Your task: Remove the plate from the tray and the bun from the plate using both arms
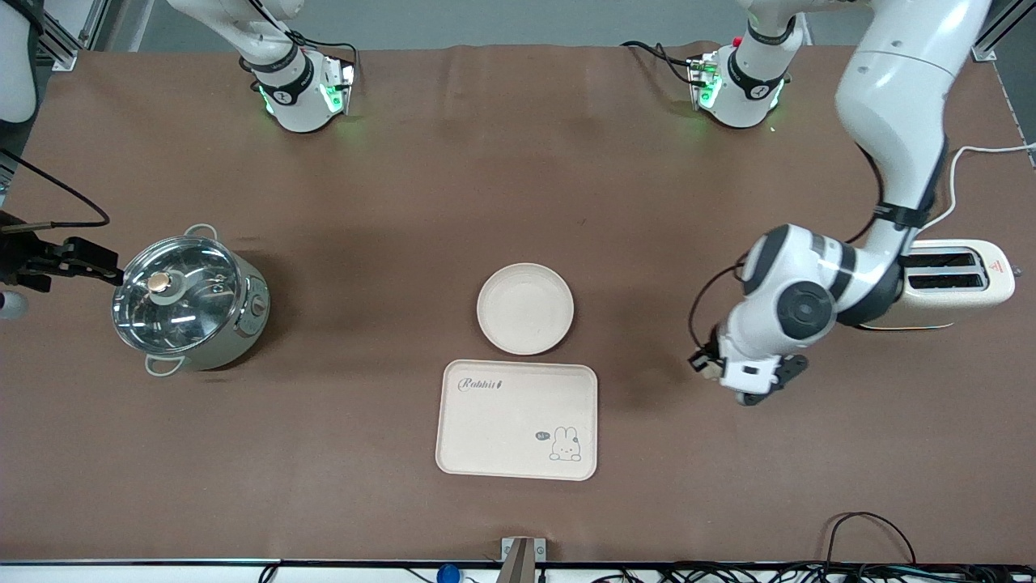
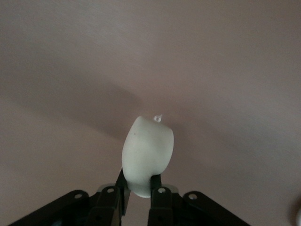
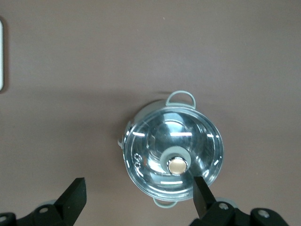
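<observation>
The front view looks down from high across the tabletop [image 1: 372, 453]. Each wrist view looks past its own end effector; the right wrist view shares the pot [image 3: 173, 157] with the front view.

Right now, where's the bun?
The bun is pinched in the left gripper, held over bare table between the tray and the toaster.

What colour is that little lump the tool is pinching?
Pale cream-white; the bun shows best in the left wrist view, pinched by the left tool.
</observation>
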